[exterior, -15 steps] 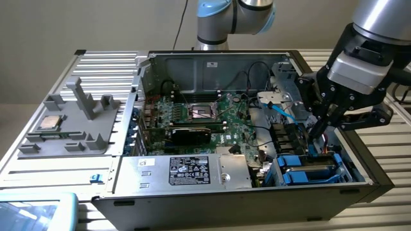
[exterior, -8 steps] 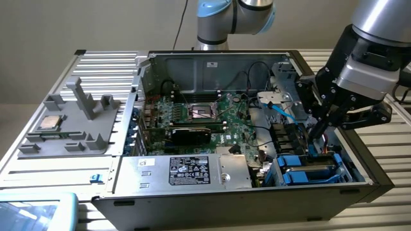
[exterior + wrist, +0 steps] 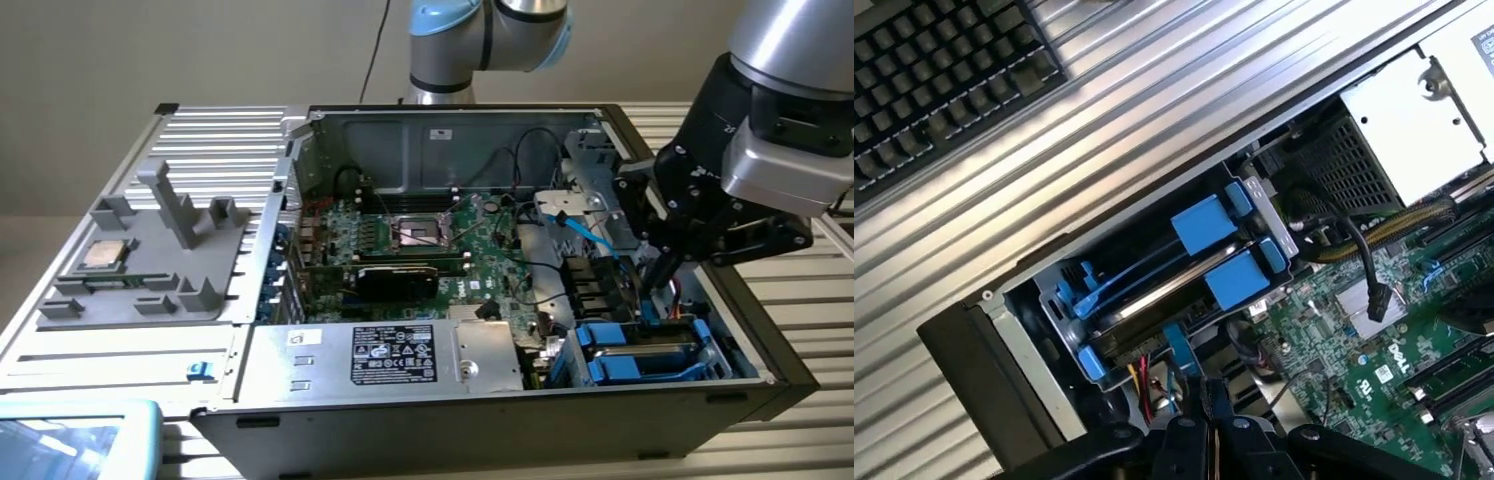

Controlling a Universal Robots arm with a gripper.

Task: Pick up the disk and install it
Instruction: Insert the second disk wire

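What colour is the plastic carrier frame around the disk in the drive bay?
Bright blue; the carrier frame around the disk shows best in the wrist view.

So there's an open tower PC case (image 3: 400, 420) lying on its side on a ribbed metal surface (image 3: 801, 330), green motherboard (image 3: 441, 250) exposed and a silver power supply box (image 3: 400, 355) with a black label near the front edge. Off to the exterior view's left sits a grey plastic fixture (image 3: 160, 250) with a small square CPU chip (image 3: 104, 255) on it. A black keyboard (image 3: 944, 70) lies on the surface beside the case too.
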